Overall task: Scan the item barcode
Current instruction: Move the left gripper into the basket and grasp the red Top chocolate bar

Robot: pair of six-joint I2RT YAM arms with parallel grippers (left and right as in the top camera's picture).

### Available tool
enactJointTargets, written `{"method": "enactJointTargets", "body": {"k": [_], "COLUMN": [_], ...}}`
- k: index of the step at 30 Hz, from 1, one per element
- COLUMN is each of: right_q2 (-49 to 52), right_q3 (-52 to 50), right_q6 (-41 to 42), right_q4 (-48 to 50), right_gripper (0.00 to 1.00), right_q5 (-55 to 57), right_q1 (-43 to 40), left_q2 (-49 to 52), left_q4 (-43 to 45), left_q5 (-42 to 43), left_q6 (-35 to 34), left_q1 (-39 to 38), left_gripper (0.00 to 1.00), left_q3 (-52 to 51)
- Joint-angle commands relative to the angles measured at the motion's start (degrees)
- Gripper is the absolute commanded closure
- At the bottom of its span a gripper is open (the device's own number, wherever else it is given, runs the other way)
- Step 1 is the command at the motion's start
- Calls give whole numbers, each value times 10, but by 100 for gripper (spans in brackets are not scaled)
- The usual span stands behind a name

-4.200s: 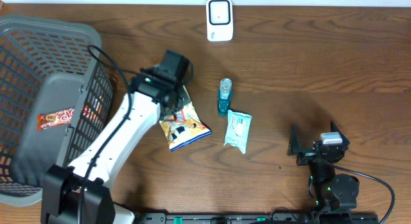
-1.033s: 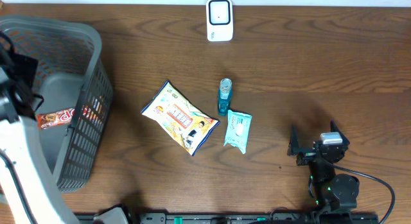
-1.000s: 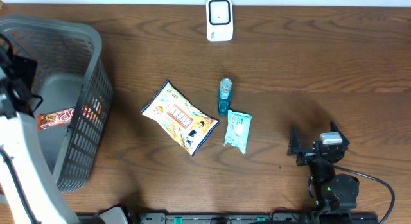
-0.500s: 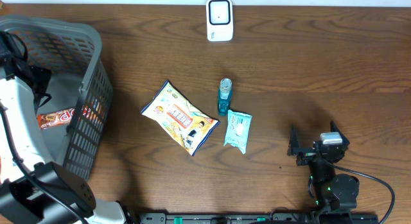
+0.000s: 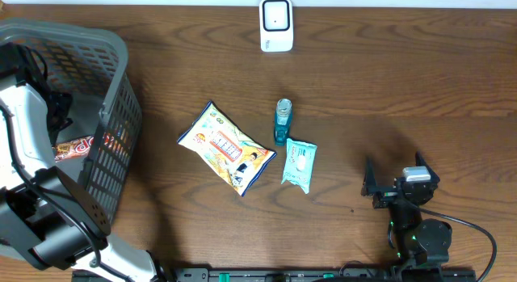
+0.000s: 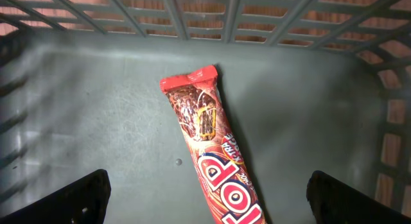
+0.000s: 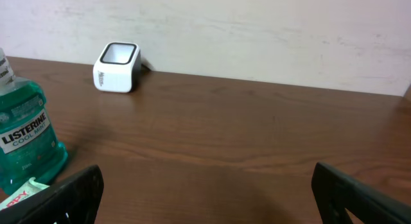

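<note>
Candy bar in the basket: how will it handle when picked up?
The candy bar is long and narrow in a glossy wrapper, so probably light but slippery; a grip across its width seems safest. It looks fairly stiff, likely to lift in one piece. Lying flat on the basket floor, it should slide, not roll, if nudged.
</note>
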Motion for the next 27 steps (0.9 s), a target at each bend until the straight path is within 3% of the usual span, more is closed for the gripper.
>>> {"method": "enactJointTargets", "body": {"k": [1, 10, 15, 20, 27], "right_q2": [-1, -1, -1, -1, -1], "right_q3": [-1, -1, -1, -1, -1], "right_q6": [7, 7, 7, 7, 7], "right_q4": [-2, -2, -2, -2, -2], "right_gripper": [1, 1, 1, 1, 1], "right_q5": [3, 3, 3, 3, 3], "right_q1": [-5, -5, -5, -5, -5], "left_q2": [17, 48, 49, 50, 64], "left_q4": [7, 17, -43, -22, 37], "left_q5": [-20, -22, -5, 26, 31], "left_q6": [-18, -18, -104, -167, -178], "left_q1": [3, 3, 3, 3, 3], "left_gripper": [2, 2, 2, 2, 2], "left_q3": [-4, -4, -5, -31, -75]}}
